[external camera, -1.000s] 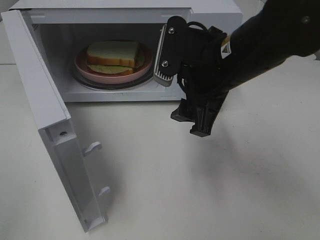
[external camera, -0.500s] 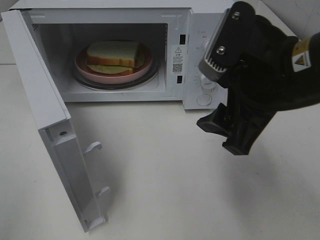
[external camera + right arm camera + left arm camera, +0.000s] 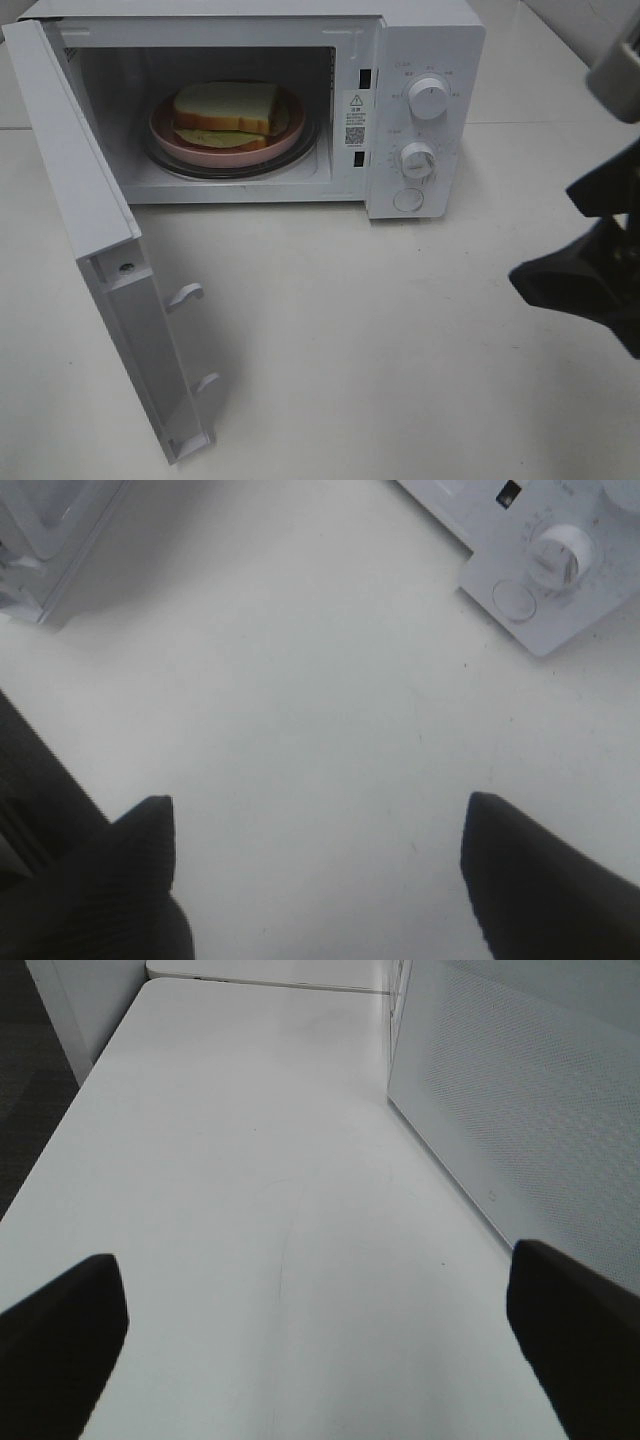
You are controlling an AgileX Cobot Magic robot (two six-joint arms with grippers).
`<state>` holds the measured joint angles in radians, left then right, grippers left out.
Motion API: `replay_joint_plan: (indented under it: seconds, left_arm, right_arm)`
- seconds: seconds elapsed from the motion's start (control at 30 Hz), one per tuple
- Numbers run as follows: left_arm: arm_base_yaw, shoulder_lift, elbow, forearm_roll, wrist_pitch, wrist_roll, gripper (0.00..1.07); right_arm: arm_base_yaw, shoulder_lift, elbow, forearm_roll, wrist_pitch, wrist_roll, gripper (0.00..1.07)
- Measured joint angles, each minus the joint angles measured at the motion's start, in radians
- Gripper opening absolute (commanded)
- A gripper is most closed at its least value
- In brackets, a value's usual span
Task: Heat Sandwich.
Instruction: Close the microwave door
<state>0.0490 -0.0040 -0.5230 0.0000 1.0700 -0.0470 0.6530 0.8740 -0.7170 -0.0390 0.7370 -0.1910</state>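
White laminate bench (image 3: 400, 350), matte and bare in front, carries a white box-shaped microwave (image 3: 425, 40) whose door (image 3: 90, 230) is swung fully out to the left of the high view, two hooked plastic latches on its inner edge. We can see a small warning label (image 3: 354, 102) with a triangle on the inner frame and a QR code (image 3: 354, 135) below it; its print, like the marks ringing the dials, is too small for us to read. Two round ribbed dials, upper (image 3: 428, 100) and lower (image 3: 417, 160), sit above a flat round button (image 3: 407, 200) on the control panel.

Inside the cavity lies the sandwich (image 3: 226, 105), flat on a round, glossy pink plate (image 3: 200, 150) that rests on the turntable. Its long axis runs side to side, parallel to the oven's mouth, with the tan crust edge and a strip of pale green filling facing the opening. Its bread looks soft and thick, the upper slice set slightly off the lower.

At the high view's right edge, well clear of the oven, the right claw (image 3: 315, 820) hangs over bare bench, its dark fingers spread wide and holding nothing. We find the left claw (image 3: 315, 1280) equally wide and empty, beside a white panel (image 3: 520, 1090) with a fine dotted pattern.
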Motion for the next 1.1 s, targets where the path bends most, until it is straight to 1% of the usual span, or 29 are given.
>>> replay_joint_plan:
  seconds: [0.03, 0.07, 0.17, 0.2, 0.23, 0.33, 0.4, 0.63, 0.73, 0.77, 0.8, 0.83, 0.93, 0.97, 1.0, 1.07, 1.1]
  left_arm:
    - [0.000, 0.000, 0.000, 0.000, 0.000, 0.000, 0.98]
    - [0.000, 0.000, 0.000, 0.000, 0.000, 0.000, 0.98]
    - [0.000, 0.000, 0.000, 0.000, 0.000, 0.000, 0.98]
    - [0.000, 0.000, 0.000, 0.000, 0.000, 0.000, 0.98]
    - [0.000, 0.000, 0.000, 0.000, 0.000, 0.000, 0.98]
    - [0.000, 0.000, 0.000, 0.000, 0.000, 0.000, 0.98]
    - [0.000, 0.000, 0.000, 0.000, 0.000, 0.000, 0.98]
    - [0.000, 0.000, 0.000, 0.000, 0.000, 0.000, 0.98]
    - [0.000, 0.000, 0.000, 0.000, 0.000, 0.000, 0.98]
    - [0.000, 0.000, 0.000, 0.000, 0.000, 0.000, 0.98]
    - [0.000, 0.000, 0.000, 0.000, 0.000, 0.000, 0.98]
    - [0.000, 0.000, 0.000, 0.000, 0.000, 0.000, 0.98]
    - [0.000, 0.000, 0.000, 0.000, 0.000, 0.000, 0.98]
    - [0.000, 0.000, 0.000, 0.000, 0.000, 0.000, 0.98]
    - [0.000, 0.000, 0.000, 0.000, 0.000, 0.000, 0.98]
    - [0.000, 0.000, 0.000, 0.000, 0.000, 0.000, 0.98]
    - [0.000, 0.000, 0.000, 0.000, 0.000, 0.000, 0.98]
  right_arm:
    - [0.000, 0.000, 0.000, 0.000, 0.000, 0.000, 0.76]
    - [0.000, -0.043, 0.000, 0.000, 0.066, 0.014, 0.76]
    - [0.000, -0.095, 0.000, 0.000, 0.150, 0.023, 0.76]
    - [0.000, -0.095, 0.000, 0.000, 0.150, 0.023, 0.76]
    - [0.000, -0.123, 0.000, 0.000, 0.195, 0.041, 0.76]
    - [0.000, -0.148, 0.000, 0.000, 0.234, 0.047, 0.76]
    - [0.000, -0.182, 0.000, 0.000, 0.295, 0.055, 0.76]
    - [0.000, -0.250, 0.000, -0.001, 0.360, 0.109, 0.76]
    - [-0.005, -0.311, 0.000, -0.001, 0.377, 0.153, 0.76]
    - [-0.017, -0.325, 0.000, 0.001, 0.377, 0.164, 0.76]
    - [-0.059, -0.347, 0.002, 0.000, 0.377, 0.176, 0.76]
    - [-0.059, -0.347, 0.002, 0.000, 0.377, 0.176, 0.76]
    - [-0.136, -0.386, 0.023, 0.000, 0.377, 0.179, 0.76]
    - [-0.136, -0.386, 0.023, 0.000, 0.377, 0.179, 0.76]
    - [-0.195, -0.421, 0.051, 0.000, 0.376, 0.179, 0.76]
    - [-0.250, -0.458, 0.079, 0.000, 0.376, 0.180, 0.76]
    - [-0.299, -0.500, 0.109, 0.000, 0.369, 0.180, 0.76]
